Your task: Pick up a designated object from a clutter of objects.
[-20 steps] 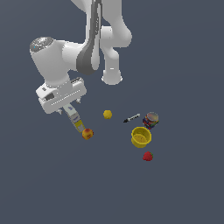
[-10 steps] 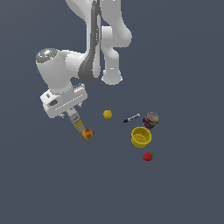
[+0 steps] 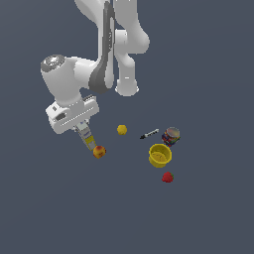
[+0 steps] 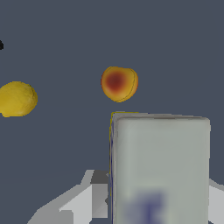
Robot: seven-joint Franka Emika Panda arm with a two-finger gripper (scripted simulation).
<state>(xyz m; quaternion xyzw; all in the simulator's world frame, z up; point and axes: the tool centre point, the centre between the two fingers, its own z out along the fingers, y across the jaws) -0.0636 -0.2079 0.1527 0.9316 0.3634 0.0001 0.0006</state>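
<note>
wrist view: carton [image 4: 159, 168] held between gripper [image 4: 151, 192] fingers.

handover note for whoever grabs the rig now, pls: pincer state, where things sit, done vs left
Pincer: shut on the carton, which hangs yellow end down beside the orange-red fruit.
Clutter on the floor: yellow ball, marker, can, yellow cup, strawberry.
Done: carton grasped.
Left: whether it has cleared the floor cannot be told; lift it clear without bumping the fruit.
</note>
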